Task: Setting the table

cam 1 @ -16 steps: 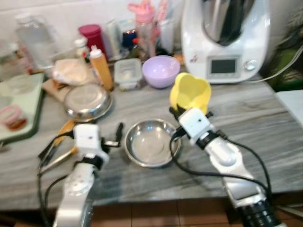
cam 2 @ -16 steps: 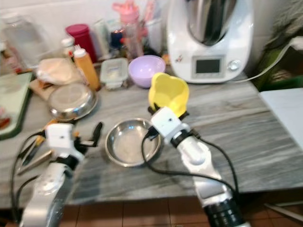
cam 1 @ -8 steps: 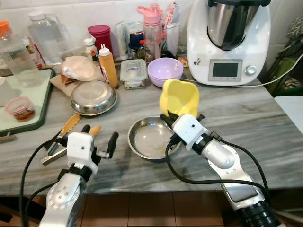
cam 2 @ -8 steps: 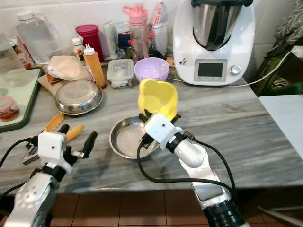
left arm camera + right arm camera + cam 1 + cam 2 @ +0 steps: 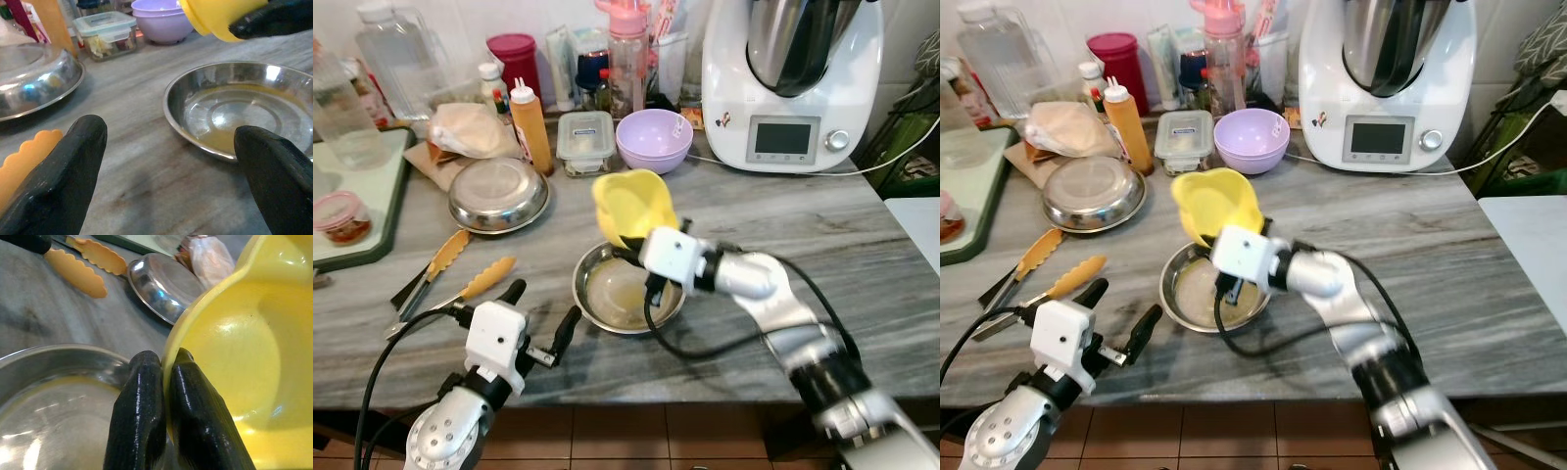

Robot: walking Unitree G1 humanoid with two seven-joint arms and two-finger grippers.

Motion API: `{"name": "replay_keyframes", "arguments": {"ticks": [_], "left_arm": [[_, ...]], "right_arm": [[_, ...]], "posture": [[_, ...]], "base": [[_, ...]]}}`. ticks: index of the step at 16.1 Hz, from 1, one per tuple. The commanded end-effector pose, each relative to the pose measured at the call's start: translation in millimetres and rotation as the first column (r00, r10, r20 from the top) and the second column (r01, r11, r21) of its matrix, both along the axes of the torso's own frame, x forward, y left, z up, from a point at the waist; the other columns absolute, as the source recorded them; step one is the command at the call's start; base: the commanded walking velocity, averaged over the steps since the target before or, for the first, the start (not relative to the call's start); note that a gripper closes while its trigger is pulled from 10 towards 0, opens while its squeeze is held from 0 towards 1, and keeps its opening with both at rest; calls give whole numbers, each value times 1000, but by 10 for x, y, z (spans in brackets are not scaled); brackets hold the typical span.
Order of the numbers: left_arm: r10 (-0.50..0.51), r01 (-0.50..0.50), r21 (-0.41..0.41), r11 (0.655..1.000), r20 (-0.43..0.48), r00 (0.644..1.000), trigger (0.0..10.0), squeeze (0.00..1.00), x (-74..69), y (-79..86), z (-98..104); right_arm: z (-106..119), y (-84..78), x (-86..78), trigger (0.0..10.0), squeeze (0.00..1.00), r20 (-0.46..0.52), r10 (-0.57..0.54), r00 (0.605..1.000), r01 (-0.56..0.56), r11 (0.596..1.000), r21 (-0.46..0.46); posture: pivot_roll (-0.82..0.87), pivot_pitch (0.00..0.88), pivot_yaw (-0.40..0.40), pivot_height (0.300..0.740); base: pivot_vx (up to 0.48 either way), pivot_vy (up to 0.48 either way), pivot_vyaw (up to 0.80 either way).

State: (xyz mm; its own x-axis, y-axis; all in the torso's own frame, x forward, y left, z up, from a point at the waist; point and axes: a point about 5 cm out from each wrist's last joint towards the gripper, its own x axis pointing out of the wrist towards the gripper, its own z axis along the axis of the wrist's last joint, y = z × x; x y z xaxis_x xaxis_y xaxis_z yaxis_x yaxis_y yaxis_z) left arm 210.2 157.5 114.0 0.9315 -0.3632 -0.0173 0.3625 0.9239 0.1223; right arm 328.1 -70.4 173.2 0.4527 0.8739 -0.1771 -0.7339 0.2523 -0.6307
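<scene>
Grey marble countertop [image 5: 862, 245]: round steel bowl [image 5: 628, 289] beyond my left fingers [image 5: 568, 328]; orange-tipped tongs [image 5: 450, 284] lie beside them.

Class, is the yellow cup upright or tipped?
Tipped. The right hand pinches the yellow cup's rim, holding it tilted above the steel bowl.

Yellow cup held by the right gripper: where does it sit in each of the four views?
Left eye: yellow cup centre, above the steel bowl.
Right eye: left of centre, same spot.
Left wrist: top edge, over the bowl.
Right wrist: right side, rim pinched by the right gripper.
Shared landmark: the steel bowl.
</scene>
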Motion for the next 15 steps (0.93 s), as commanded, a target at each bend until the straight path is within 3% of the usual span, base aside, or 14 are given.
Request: {"name": "replay_keyframes", "arguments": {"ticks": [1, 7, 15], "left_arm": [[10, -10, 12, 1000, 15, 1000, 10000, 0, -24, 20, 37], [48, -48, -12, 999, 11, 999, 10000, 0, -112, -13, 51], [46, -45, -21, 999, 19, 999, 10000, 0, -87, -21, 97]], "right_arm": [[13, 128, 2, 10000, 0, 3, 87, 996, -86, 996, -38], [43, 334, 113, 10000, 0, 45, 233, 972, -225, 964, -140], [-88, 419, 129, 10000, 0, -64, 316, 947, -322, 928, -188]], "posture": [[-48, 124, 24, 740], [2, 138, 1, 740], [8, 132, 9, 740]], "base": [[0, 0, 0], [0, 0, 0], [0, 0, 0]]}}
